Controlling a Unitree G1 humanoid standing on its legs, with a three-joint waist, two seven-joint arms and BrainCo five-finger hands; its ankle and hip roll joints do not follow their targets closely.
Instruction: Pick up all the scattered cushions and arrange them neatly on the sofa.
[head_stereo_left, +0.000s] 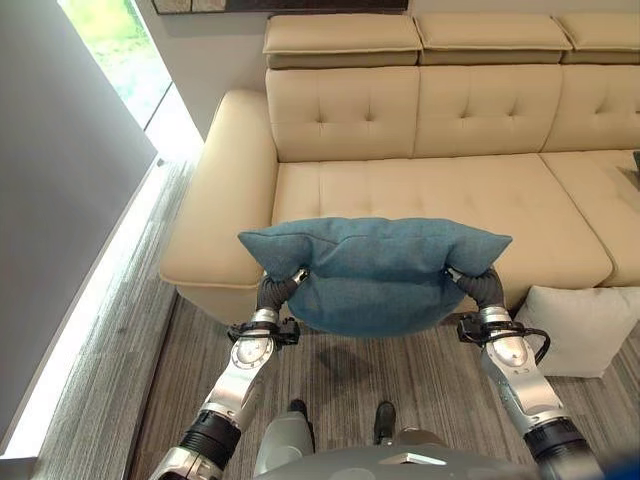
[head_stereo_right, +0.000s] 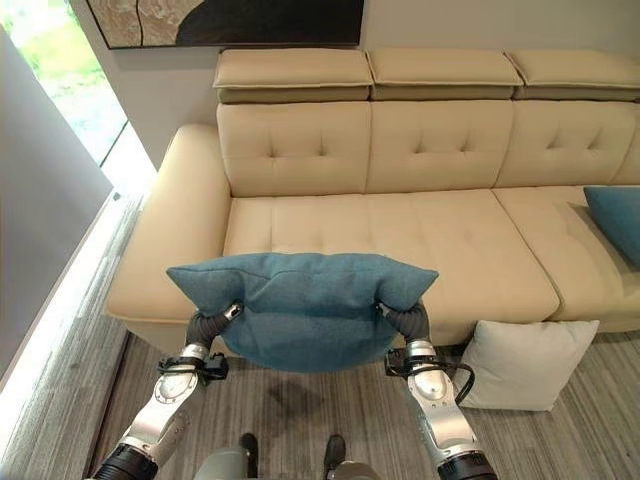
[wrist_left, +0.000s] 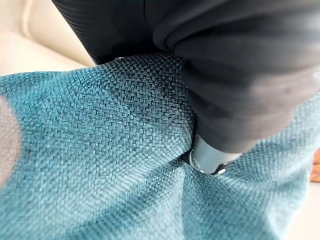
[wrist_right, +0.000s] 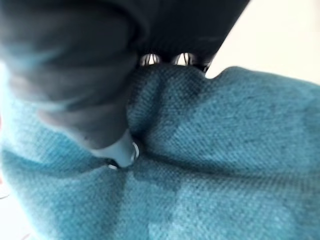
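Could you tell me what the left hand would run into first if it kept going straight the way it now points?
Probably the sofa: the left hand grips the teal cushion and points toward the seat front near the armrest. The cushion it carries would likely touch first, though depth is hard to judge.

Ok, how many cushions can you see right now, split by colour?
Teal woven fabric cushions: 2, one held up by both hands in front of the sofa, one lying on the seat at the sofa's right end.
Pale grey-white fabric cushions: 1, on the floor leaning against the sofa front.
Total: 3.
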